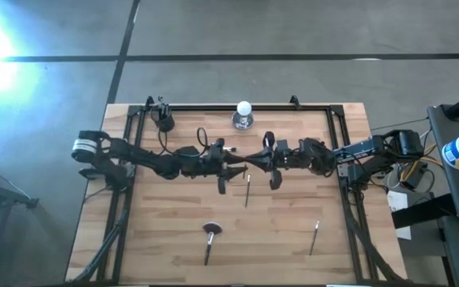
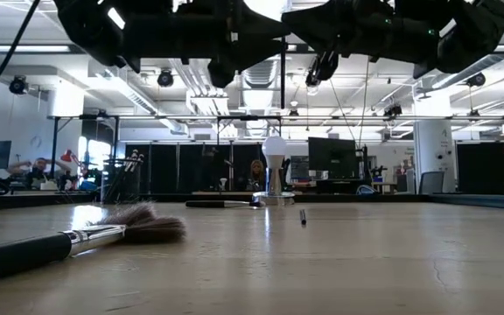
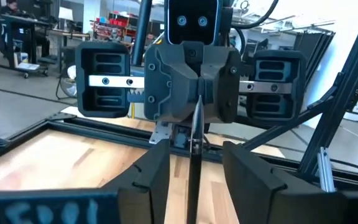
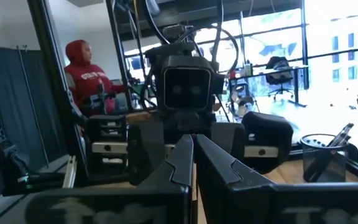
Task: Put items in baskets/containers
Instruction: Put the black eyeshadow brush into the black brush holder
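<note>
Brush (image 3: 194,146) pinched in closed right gripper (image 1: 249,159), left gripper (image 1: 231,163) open around it

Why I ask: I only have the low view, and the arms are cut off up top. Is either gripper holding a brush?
Observer: Yes. The right gripper is shut on a thin brush.
Operator: And the left?
Observer: The left gripper is open, its fingers either side of that brush without pinching it.
Operator: Where's the cup?
Observer: The black cup stands at the table's top-left corner in the high view, with brushes in it.
</note>
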Motion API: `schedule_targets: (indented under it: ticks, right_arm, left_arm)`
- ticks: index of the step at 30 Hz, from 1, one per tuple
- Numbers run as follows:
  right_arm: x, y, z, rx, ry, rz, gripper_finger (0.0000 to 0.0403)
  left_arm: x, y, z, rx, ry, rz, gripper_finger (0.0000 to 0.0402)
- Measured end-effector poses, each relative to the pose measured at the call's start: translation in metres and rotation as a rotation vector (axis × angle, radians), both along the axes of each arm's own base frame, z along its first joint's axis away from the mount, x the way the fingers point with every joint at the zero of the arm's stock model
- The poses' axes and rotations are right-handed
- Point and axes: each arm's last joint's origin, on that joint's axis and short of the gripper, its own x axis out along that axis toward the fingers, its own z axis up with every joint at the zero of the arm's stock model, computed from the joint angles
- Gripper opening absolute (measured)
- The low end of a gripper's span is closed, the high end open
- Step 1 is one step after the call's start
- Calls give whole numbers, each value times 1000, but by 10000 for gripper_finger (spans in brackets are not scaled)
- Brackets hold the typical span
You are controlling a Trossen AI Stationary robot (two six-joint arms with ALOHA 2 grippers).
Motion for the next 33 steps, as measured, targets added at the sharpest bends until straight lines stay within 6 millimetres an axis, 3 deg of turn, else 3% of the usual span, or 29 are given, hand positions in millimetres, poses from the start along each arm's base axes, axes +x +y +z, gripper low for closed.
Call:
schedule_targets:
  ticks: [4,9,17,26,33]
  right_arm:
    - [0,1,1,-4,-4,16,8]
    - [1,0,3,-3,-9,12,8]
    - [1,-3,3,31,-6,-93,38]
    - [1,-5,-2,29,37,-166,96]
    - [-1,-5,-11,20,89,-169,52]
  left_arm:
    - [2,1,4,7,-13,3,107]
    - [2,4,5,-3,-17,10,18]
    - [-12,13,21,18,-7,46,8]
    - [-57,38,13,32,23,204,7]
    - [-107,70,5,44,48,456,7]
